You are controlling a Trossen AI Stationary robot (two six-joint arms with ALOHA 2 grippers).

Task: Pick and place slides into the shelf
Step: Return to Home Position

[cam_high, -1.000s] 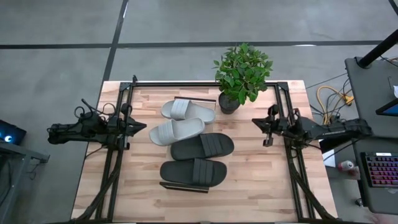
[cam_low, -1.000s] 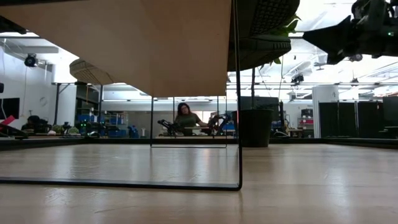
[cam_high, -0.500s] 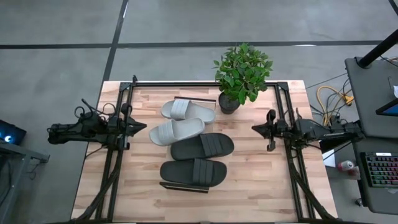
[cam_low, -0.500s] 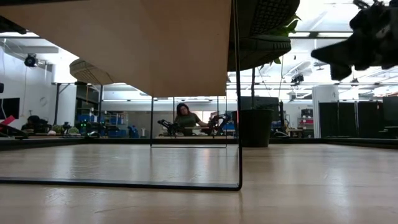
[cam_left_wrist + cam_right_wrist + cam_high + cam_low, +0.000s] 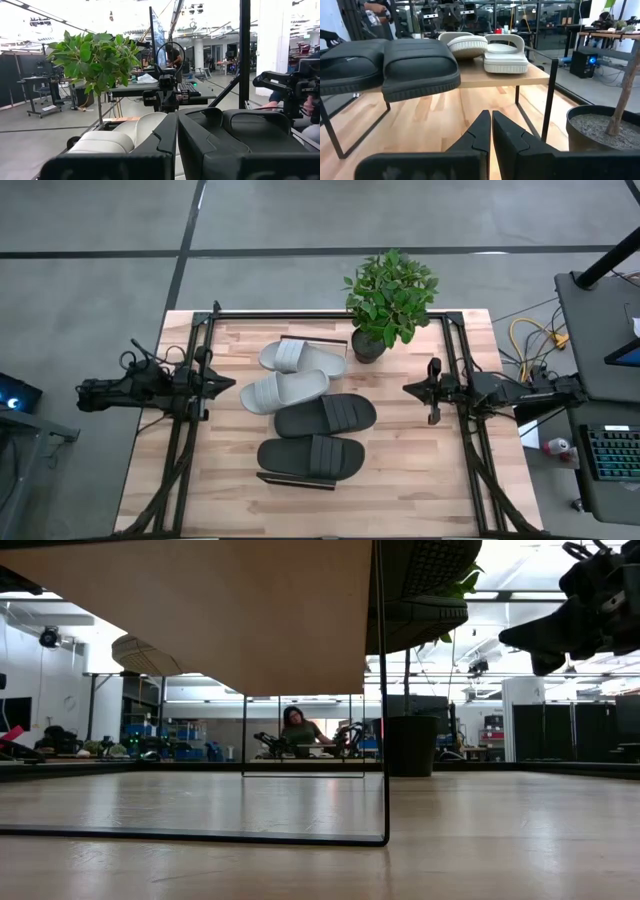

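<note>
High view: my left pincer (image 5: 230,384) hangs over the left side of the worktop (image 5: 400,480) and my right pincer (image 5: 411,388) over the right side. Both point inward, toward the shelf (image 5: 485,75) between them. All four slides lie in a row on the shelf's plank. The pale grey slides (image 5: 303,355) (image 5: 284,391) lie at the far end, beside the potted plant (image 5: 390,295). The black slides (image 5: 325,415) (image 5: 311,455) lie at the near end. Left wrist view: my left pincer's fingers (image 5: 210,145) are pressed together with only a thin seam between them, and they hold nothing. Right wrist view: my right pincer's fingers (image 5: 512,140) likewise meet at their tips, empty, aimed at the shelf's side below the pale grey slides.
</note>
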